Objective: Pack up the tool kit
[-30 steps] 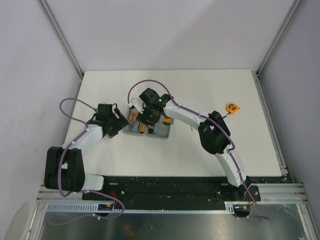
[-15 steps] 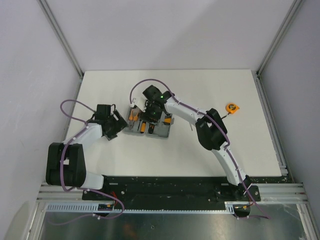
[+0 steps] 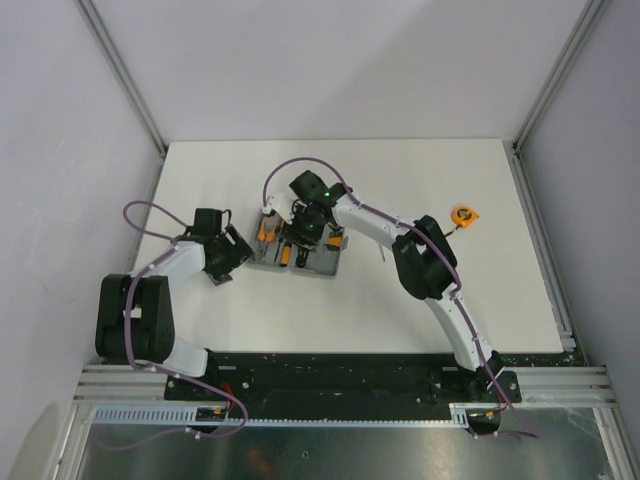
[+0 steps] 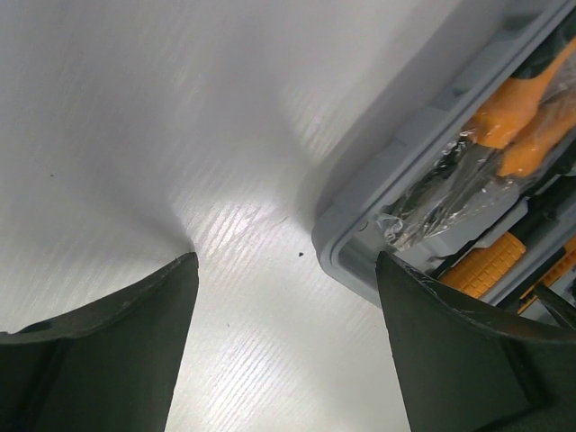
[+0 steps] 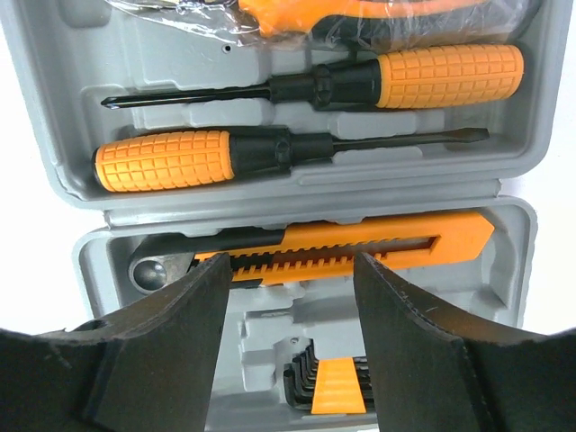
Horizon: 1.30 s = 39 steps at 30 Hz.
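Grey moulded plastic case (image 3: pixel 296 252) lies open on the white table (image 3: pixel 450 300), corners rounded. Inside I see two screwdrivers (image 5: pixel 162 160) with ribbed orange grips, a flat orange knife (image 5: pixel 378 247) and hex keys (image 5: pixel 328 382) that are partly cut off. The pliers (image 4: pixel 513 99) sit under crinkly clear wrap. Right gripper (image 5: pixel 292 261) is spread above the knife. Left gripper (image 4: pixel 286 261) is spread and empty just left of the case. Tape measure (image 3: pixel 463 215) is well right of the case.

The right pincer (image 5: pixel 290 270) hangs spread over the open grey case (image 5: pixel 297 205), framing the orange knife (image 5: pixel 378 250). Two screwdrivers (image 5: pixel 225 155) lie slotted in the far half, with hex keys (image 5: pixel 328 382) nearest the camera.
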{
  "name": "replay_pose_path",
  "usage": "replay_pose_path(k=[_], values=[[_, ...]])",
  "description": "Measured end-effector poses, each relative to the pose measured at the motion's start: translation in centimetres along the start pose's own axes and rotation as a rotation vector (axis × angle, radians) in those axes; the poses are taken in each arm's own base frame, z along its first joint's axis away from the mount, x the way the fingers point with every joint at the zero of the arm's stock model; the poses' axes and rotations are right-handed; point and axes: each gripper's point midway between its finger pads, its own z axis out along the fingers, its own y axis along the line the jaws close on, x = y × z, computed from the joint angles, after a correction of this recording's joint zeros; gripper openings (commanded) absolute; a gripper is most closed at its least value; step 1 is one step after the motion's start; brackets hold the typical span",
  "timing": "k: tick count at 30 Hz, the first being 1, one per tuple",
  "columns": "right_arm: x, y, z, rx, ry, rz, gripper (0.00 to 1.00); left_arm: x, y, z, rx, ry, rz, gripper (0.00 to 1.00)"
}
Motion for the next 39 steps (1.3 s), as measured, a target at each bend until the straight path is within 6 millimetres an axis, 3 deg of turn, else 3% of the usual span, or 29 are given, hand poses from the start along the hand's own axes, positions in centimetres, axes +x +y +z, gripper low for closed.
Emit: replay_pose_path(k=[11, 22, 39], values=[[0.1, 1.5, 0.8, -0.059, -0.039, 0.034, 0.59, 0.0, -0.4, 0.6, 0.008, 0.044, -0.011, 0.84], [-0.3, 4.7, 2.0, -0.007, 0.022, 0.108, 0.55, -0.2, -1.5, 1.0, 0.035, 0.083, -0.005, 0.84], [0.6, 5.1, 2.4, 0.130, 0.047, 0.331, 0.55, -0.5, -1.5, 1.2, 0.031, 0.104, -0.010, 0.83]])
